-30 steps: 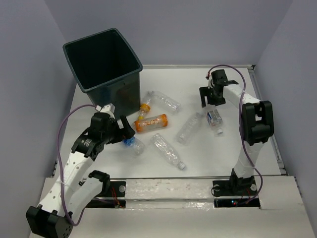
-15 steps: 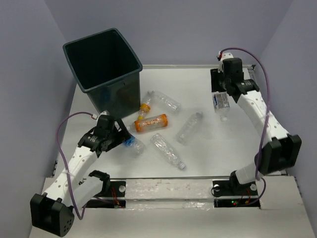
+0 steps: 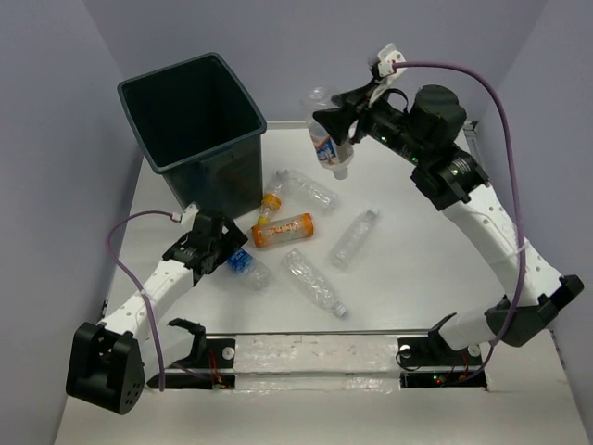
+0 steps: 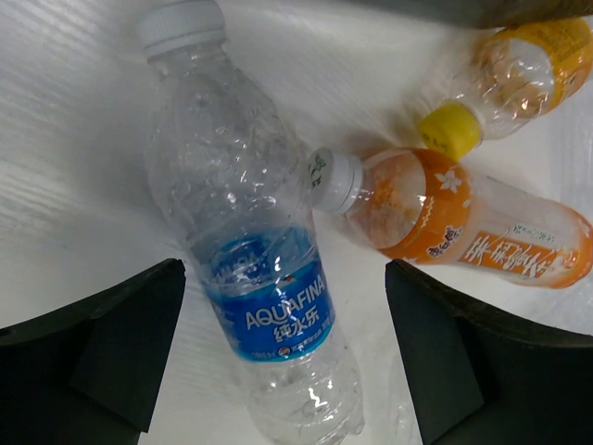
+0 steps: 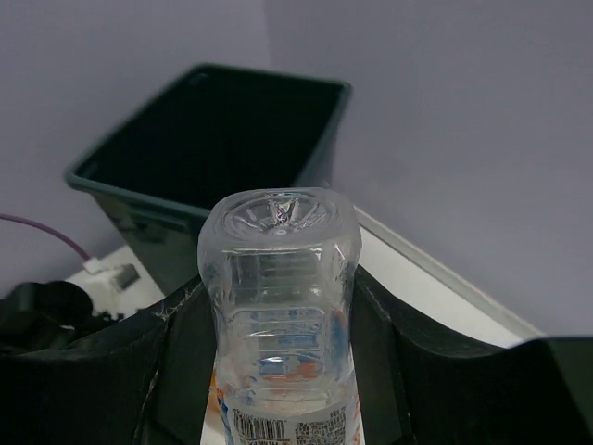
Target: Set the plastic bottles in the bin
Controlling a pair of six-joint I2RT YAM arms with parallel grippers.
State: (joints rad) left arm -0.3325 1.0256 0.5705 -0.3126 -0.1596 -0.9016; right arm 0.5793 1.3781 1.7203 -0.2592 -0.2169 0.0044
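Note:
My right gripper (image 3: 332, 125) is shut on a clear plastic bottle (image 3: 327, 150) with a blue-and-white label, held high in the air with its cap down, to the right of the dark bin (image 3: 190, 120). In the right wrist view the bottle's base (image 5: 278, 218) points at the bin (image 5: 213, 130), with the gripper (image 5: 278, 311) clamping its sides. My left gripper (image 3: 225, 248) hovers open over a blue-labelled bottle (image 3: 246, 265) lying on the table. In the left wrist view that bottle (image 4: 250, 260) lies between the spread fingers of the gripper (image 4: 283, 320), touching neither.
More bottles lie on the white table (image 3: 417, 269): an orange-labelled one (image 3: 285, 228), a yellow-capped one (image 3: 271, 202) by the bin's foot, and clear ones (image 3: 310, 188), (image 3: 354, 238), (image 3: 313, 282). The orange bottle (image 4: 463, 222) lies close to the left gripper's right finger.
The right gripper closed on the bottle at the table's right side, lifted it and carried it up and left toward the bin. The left gripper shifted slightly over the blue-labelled bottle, still open.

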